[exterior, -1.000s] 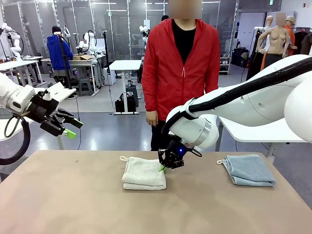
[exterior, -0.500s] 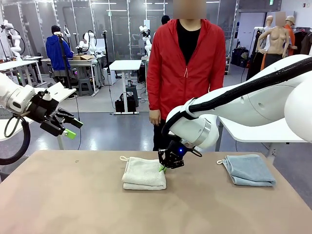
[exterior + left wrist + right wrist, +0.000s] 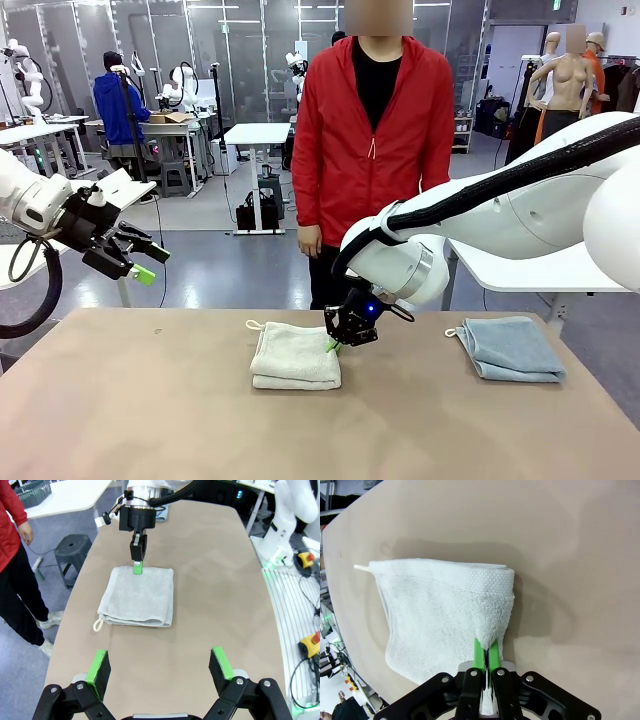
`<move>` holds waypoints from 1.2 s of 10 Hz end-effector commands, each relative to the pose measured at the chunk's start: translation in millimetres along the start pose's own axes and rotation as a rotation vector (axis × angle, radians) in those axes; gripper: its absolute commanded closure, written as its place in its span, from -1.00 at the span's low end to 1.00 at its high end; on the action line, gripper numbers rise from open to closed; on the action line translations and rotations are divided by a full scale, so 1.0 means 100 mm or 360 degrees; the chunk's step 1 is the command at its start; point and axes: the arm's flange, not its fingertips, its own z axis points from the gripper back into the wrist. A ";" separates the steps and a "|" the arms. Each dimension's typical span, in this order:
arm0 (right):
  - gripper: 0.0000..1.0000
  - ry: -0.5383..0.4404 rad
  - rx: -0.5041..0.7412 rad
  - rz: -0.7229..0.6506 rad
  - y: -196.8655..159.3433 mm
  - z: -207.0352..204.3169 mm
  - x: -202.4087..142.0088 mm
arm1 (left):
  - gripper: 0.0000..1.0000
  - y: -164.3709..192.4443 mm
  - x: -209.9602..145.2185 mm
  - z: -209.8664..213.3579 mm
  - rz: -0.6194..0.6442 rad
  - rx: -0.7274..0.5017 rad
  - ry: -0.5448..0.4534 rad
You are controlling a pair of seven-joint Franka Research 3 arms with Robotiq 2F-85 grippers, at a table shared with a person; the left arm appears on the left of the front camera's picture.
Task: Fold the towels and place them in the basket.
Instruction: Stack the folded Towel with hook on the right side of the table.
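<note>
Nothing on the table has shifted since the earlier frames; only the person (image 3: pixel 370 150) swayed. Centre frame, the folded cream towel (image 3: pixel 296 356) is pinched at its right edge by the right gripper (image 3: pixel 336 345), its jaws clamped on a small tuft. The blue towel (image 3: pixel 510 348) lies folded at right, and the left gripper (image 3: pixel 148 262) hangs spread open at upper left; lifting by that tuft could let the folds fall open.
</note>
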 end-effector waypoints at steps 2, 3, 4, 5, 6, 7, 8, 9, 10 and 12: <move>0.93 -0.0124 -0.0021 0.0180 0.12 0.64 -0.16 | -1.00 0.00 0.01 0.01 0.0001 0.0001 -0.0001; 0.93 -0.0127 -0.0073 0.0220 0.07 0.89 -0.20 | -1.00 0.00 0.01 0.01 0.0001 0.0001 -0.0001; 0.93 -0.0125 -0.0119 0.0276 0.01 1.18 -0.26 | -1.00 0.00 0.01 0.01 0.0001 0.0001 -0.0001; 0.93 -0.0135 -0.0179 0.0299 -0.05 1.46 -0.33 | -1.00 0.00 0.01 0.01 0.0001 0.0001 -0.0001; 0.93 -0.0140 -0.0276 0.0291 -0.10 1.73 -0.38 | -1.00 0.00 0.01 0.01 0.0001 0.0001 -0.0001; 0.93 -0.0131 -0.0370 0.0273 -0.15 2.01 -0.45 | -1.00 0.00 0.01 0.01 0.0001 0.0001 -0.0001; 0.93 -0.0108 -0.0403 0.0250 -0.20 2.25 -0.47 | -1.00 0.00 0.01 0.01 0.0001 0.0001 -0.0001; 0.93 -0.0110 -0.0383 0.0222 -0.25 2.47 -0.47 | -1.00 0.00 0.01 0.01 0.0001 0.0001 -0.0001; 0.93 -0.0096 -0.0378 0.0202 -0.27 2.67 -0.45 | -1.00 0.00 0.01 0.01 0.0001 0.0001 -0.0001; 0.93 -0.0084 -0.0410 0.0149 -0.40 3.00 -0.37 | -1.00 0.00 0.01 0.01 0.0001 0.0001 -0.0001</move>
